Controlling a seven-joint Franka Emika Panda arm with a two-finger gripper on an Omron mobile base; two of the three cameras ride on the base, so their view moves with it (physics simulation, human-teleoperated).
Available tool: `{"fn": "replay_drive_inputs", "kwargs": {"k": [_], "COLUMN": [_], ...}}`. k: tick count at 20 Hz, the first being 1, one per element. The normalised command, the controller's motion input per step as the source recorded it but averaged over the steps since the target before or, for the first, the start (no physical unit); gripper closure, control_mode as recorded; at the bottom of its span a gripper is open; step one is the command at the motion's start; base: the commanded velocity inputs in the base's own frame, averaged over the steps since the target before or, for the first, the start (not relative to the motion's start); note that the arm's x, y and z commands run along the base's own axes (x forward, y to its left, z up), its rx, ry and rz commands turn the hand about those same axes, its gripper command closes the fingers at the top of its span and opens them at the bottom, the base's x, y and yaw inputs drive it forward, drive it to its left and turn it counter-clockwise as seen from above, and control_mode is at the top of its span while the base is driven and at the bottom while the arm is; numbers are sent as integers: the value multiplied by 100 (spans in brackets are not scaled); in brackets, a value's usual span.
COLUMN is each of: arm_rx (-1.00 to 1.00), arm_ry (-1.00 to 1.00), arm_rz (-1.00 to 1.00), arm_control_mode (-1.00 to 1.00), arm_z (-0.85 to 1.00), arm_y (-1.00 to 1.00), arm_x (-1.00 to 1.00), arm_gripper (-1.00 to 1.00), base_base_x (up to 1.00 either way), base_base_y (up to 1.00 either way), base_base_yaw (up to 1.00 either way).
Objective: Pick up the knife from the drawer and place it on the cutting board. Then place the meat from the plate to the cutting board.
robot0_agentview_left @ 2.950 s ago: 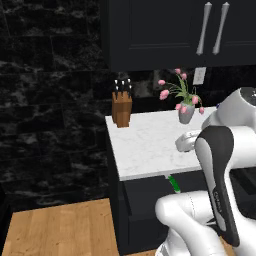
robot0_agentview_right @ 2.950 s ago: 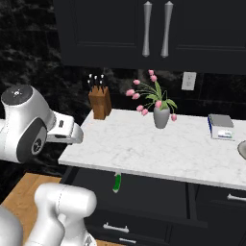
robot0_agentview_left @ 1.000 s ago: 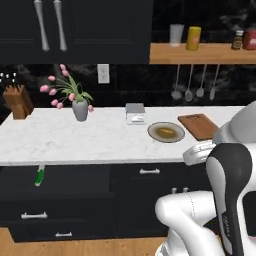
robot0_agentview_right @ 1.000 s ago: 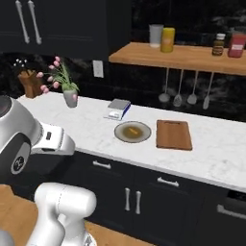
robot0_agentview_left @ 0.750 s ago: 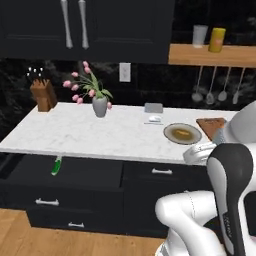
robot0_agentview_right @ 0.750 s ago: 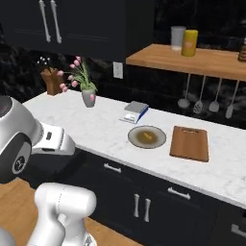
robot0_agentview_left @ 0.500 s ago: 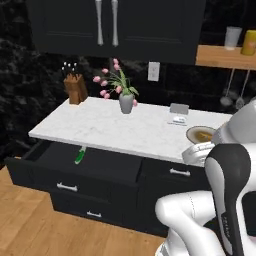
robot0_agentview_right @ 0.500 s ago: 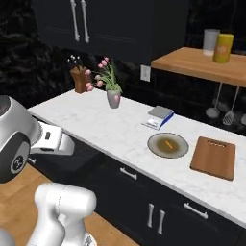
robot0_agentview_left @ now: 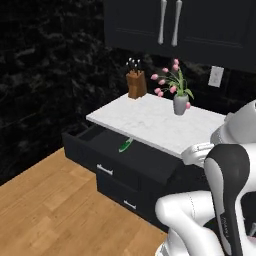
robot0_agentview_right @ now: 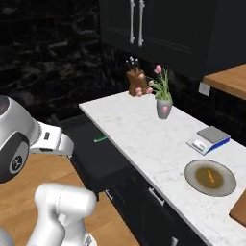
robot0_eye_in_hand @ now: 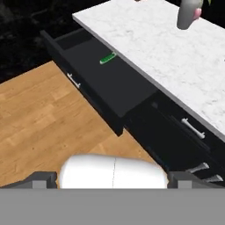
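The hand point(robot0_eye_in_hand: 112, 178) hangs low in front of the cabinets, well short of anything it has to grasp. Only the two dark tips show at the bottom of the hand view, set far apart at either side with nothing between them, so I read it as wide and empty; neither base view shows the fingers clearly.

Ahead of it and off to the left stands the drawer point(robot0_eye_in_hand: 110, 83), pulled well out from under the left end of the tabletop point(robot0_eye_in_hand: 176, 57). Inside, near the back of the drawer and just under the tabletop's front edge, lies the knife point(robot0_eye_in_hand: 107, 58), its green handle bright against the black floor. Its long axis runs roughly across the tabletop's front edge, slanting a little. From the left base view the knife point(robot0_agentview_left: 125, 145) sits toward the middle of the drawer's width, close under the marble lip.

So the knife lies forward and down from the hand, well apart from it. I would judge the coming move to be a reach over the drawer front and down, with the fingers turned across the handle and care taken for the overhanging edge.

Far along the tabletop to the right, the plate point(robot0_agentview_right: 192, 170) carries the meat point(robot0_agentview_right: 210, 176), and a corner of the cutting board point(robot0_agentview_right: 240, 211) shows at the frame edge beyond it.
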Motion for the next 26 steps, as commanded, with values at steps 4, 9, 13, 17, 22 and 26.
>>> {"fn": "replay_drive_inputs", "kwargs": {"k": [4,9,13,17,22,26], "arm_rx": [0,0,0,0,0,0], "arm_ry": [0,0,0,0,0,5], "arm_rz": [0,0,0,0,0,4], "arm_control_mode": [100,100,100,100,100,-100], "arm_z": [0,0,0,0,0,0], "arm_y": [0,0,0,0,0,-1], "arm_x": [0,0,0,0,0,6], "arm_gripper": [-100,-100,-100,-100,-100,-100], "base_base_x": [41,73,35,8,2,1], "base_base_y": [-43,-39,-34,-21,-28,-20], "base_base_yaw": [34,23,22,34,47,26]}}
